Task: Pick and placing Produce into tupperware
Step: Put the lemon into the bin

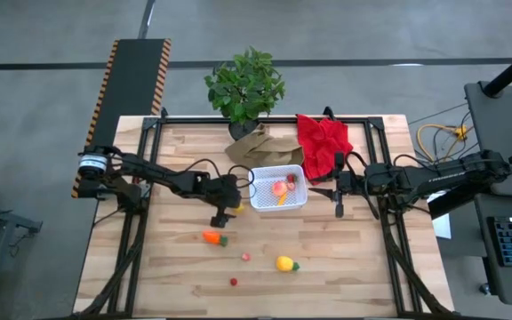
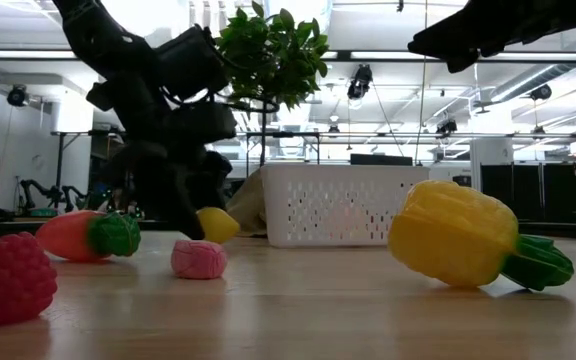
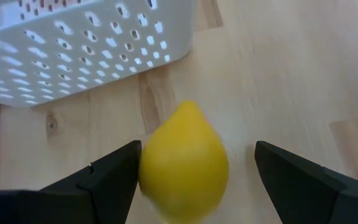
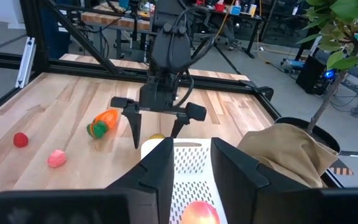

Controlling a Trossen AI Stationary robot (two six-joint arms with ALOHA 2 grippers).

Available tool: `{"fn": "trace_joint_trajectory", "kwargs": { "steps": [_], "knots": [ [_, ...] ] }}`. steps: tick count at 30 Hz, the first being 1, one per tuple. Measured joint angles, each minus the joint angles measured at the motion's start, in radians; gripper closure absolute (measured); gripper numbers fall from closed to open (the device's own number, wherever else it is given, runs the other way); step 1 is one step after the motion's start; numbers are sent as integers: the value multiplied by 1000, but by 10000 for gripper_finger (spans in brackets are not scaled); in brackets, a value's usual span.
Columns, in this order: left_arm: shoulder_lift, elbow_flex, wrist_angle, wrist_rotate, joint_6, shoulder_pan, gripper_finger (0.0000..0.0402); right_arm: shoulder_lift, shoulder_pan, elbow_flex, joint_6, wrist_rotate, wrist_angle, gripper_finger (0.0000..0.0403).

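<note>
A: The wooden table (image 1: 327, 276) sits in a workshop with a grey floor; a potted plant (image 1: 245, 84), a brown paper bag (image 1: 260, 142) and a red cloth (image 1: 324, 138) lie along its far edge. Where is the tupperware?

B: The white tupperware (image 1: 263, 201) stands mid-table, just in front of the bag. A pink-red piece (image 1: 280, 188) and something orange lie inside it, though I can't make out what they are.

A: And the left gripper?

B: The left gripper (image 1: 224, 212) is down at the table just beside the tupperware's left side, its fingers spread apart around a yellow lemon (image 3: 184, 163). In the left wrist view one finger looks to be touching the lemon, the other stands clear of it; the lemon's lower part is cut off there.

A: The right gripper?

B: The right gripper (image 1: 337, 189) hovers just beside the tupperware's right side, fingers narrowly parted with nothing between them.

A: What else is loose?

B: A carrot (image 1: 213, 237) lies near the left gripper, a yellow piece with a green tip (image 1: 284, 263) further forward, plus a small pink piece (image 1: 245, 257) and a small red one (image 1: 234, 282). In the low view the lemon is partly hidden behind the left gripper's fingers
</note>
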Motion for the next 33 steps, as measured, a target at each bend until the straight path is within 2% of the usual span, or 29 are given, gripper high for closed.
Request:
{"fn": "trace_joint_trajectory", "kwargs": {
  "steps": [5, 19, 23, 30, 33],
  "knots": [
    [28, 4, -3, -36, 14, 0, 105, 0, 0, 0, 0, 0, -7, 312],
    [51, 30, 3, -56, 14, 0, 111, -3, 0, 0, 0, 8, -13, 318],
    [53, 30, 3, -54, 15, 0, 137, -3, 0, 0, 0, 13, -14, 323],
    [53, 30, 4, -65, 14, 0, 207, -3, 0, 0, 0, 20, -14, 323],
    [53, 31, 3, -66, 15, 0, 211, -3, 0, 0, 1, 23, -14, 320]
  ]
}}
